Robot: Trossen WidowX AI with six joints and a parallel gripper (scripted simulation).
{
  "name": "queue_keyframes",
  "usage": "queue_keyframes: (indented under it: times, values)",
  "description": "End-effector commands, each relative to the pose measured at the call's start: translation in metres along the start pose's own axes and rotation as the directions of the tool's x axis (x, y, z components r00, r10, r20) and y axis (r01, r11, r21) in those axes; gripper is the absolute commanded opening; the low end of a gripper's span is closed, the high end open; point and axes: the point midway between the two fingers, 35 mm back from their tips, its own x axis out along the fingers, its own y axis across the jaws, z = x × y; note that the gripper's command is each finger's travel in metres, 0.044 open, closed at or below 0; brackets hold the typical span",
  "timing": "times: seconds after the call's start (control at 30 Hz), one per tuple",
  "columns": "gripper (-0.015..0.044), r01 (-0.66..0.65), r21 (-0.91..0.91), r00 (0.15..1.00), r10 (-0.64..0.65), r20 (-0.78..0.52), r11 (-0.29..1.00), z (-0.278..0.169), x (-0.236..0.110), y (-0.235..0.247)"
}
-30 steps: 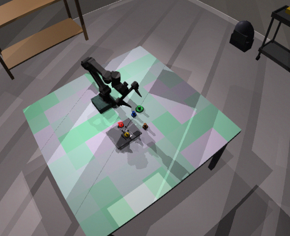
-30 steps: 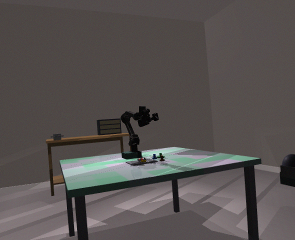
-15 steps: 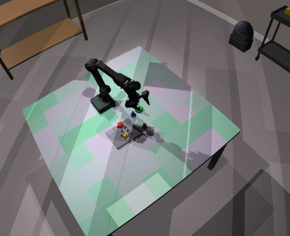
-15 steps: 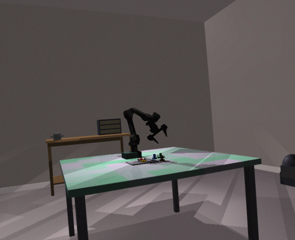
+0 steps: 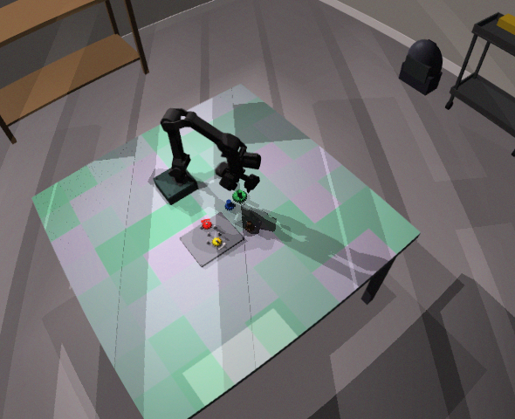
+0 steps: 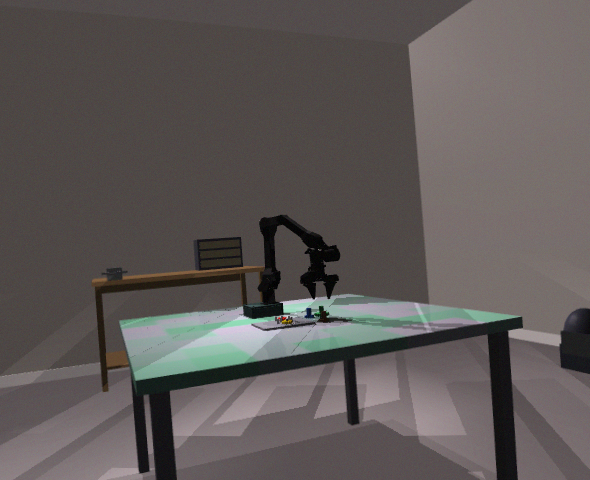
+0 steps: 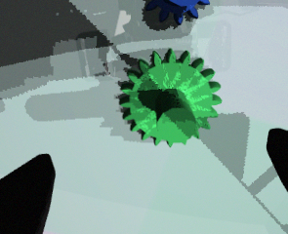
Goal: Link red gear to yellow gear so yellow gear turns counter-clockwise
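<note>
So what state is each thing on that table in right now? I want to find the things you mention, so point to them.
Gripper (image 5: 239, 183) (image 6: 321, 298) (image 7: 162, 152): open, empty, above the table
Green gear (image 5: 239, 195) (image 7: 175, 122): loose, on the table
Blue gear (image 5: 229, 205) (image 6: 308, 313) (image 7: 180, 6): loose, on the table
Brown gear (image 5: 249, 226): loose, beside the board
Red gear (image 5: 209, 223): on the grey board (image 5: 202, 257) (image 6: 265, 326)
Yellow gear (image 5: 216, 242) (image 6: 286, 321): on the board

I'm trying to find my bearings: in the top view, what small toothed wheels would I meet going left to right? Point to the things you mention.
Red gear (image 5: 206, 226), yellow gear (image 5: 216, 242), blue gear (image 5: 229, 206), green gear (image 5: 239, 196), brown gear (image 5: 249, 226).
</note>
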Motion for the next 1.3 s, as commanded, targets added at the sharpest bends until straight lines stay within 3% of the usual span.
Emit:
queue_keyframes:
  times: [0.0, 1.27]
  values:
    - [0.0440, 0.052, 0.067, 0.999, -0.053, 0.010, 0.996, -0.005, 0.001, -0.006]
    - [0.0440, 0.053, 0.067, 0.999, -0.053, 0.010, 0.996, -0.005, 0.043, -0.010]
